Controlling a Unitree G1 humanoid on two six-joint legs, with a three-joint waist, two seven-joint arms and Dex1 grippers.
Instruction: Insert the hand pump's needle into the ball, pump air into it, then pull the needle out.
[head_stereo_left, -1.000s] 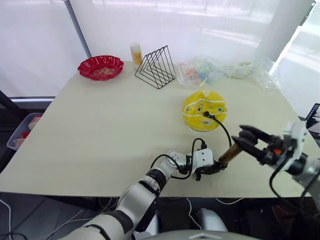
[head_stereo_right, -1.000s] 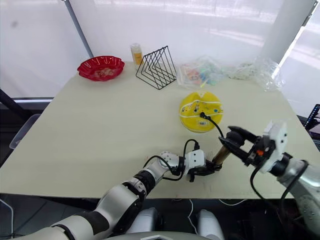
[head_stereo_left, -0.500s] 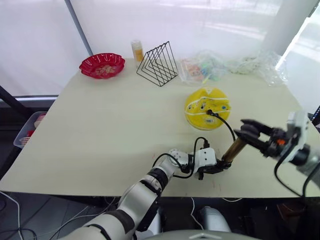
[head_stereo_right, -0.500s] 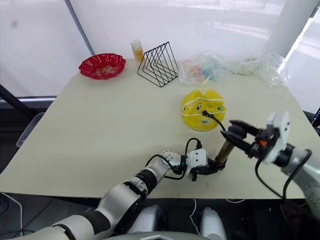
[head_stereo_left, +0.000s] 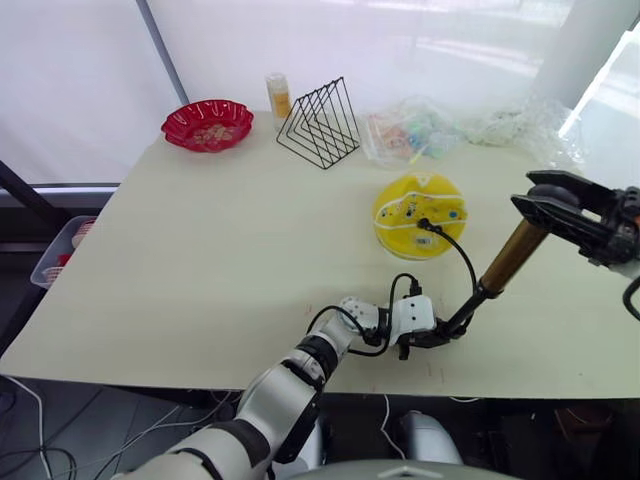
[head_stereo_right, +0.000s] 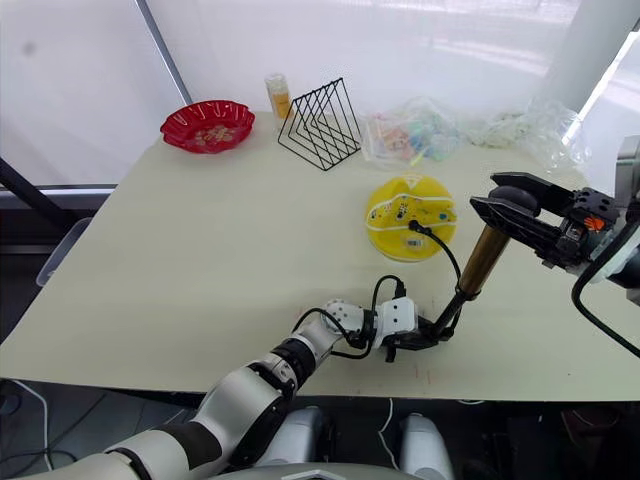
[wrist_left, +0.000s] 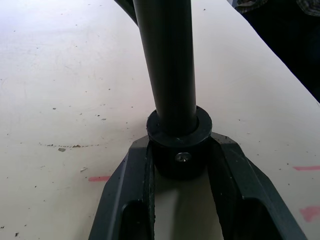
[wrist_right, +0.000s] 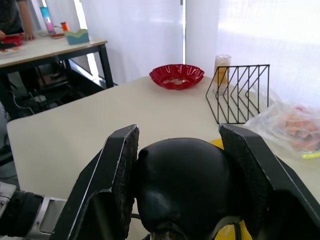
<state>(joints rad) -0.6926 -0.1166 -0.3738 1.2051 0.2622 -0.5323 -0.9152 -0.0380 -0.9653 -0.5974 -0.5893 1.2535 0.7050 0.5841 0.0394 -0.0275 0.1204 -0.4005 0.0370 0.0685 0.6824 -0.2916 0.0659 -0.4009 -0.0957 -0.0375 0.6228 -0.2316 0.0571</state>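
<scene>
On the pale surface, the stiff, light hand pump is being gripped at base and handle by both closed fingers, left gripper and right gripper, beside the soft ball.

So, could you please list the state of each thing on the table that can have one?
hand pump: tilted, handle pulled out, foot on the table.
ball: saggy, hose plugged into its top.
left gripper: fingers shut on the pump's foot.
right gripper: fingers shut on the handle.
red bowl: upright, holding small items.
wire rack: upright.
</scene>
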